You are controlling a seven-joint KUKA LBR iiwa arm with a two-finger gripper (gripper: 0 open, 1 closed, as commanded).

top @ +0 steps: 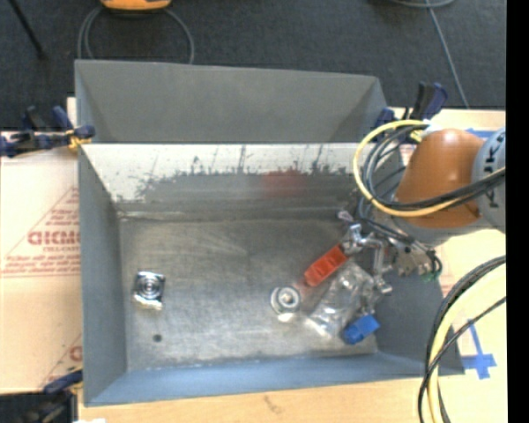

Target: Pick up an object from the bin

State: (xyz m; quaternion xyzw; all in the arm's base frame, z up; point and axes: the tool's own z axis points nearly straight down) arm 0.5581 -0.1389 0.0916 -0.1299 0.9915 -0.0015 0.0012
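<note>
1. The grey metal bin (220, 113) holds five small loose things on its scuffed floor. Four of them are gathered toward the corner where its near edge meets the wall on the view's right.
2. The gripper (368, 280) is down inside the bin close to that right wall, roughly midway between the far wall and the near edge. Above it are the orange wrist cover (436, 179) and the looped yellow and black cables (379, 161).
3. I cannot tell whether the gripper is spread or closed, as its metal parts overlap what lies beneath.
4. Under its tip lies a clear plastic piece (333, 308). Whether the gripper touches it is not clear.
5. An orange-red elongated block (324, 266) lies tilted just beside the gripper, on the side away from the right wall, at the clear piece's far end.
6. A small blue block (360, 329) lies at the clear piece's near end, close to the near right corner.
7. A silver round ring (285, 300) lies just beside the clear piece, toward the bin's middle.
8. A shiny silver nut-like piece (148, 289) lies alone near the left wall, well apart from the rest.
</note>
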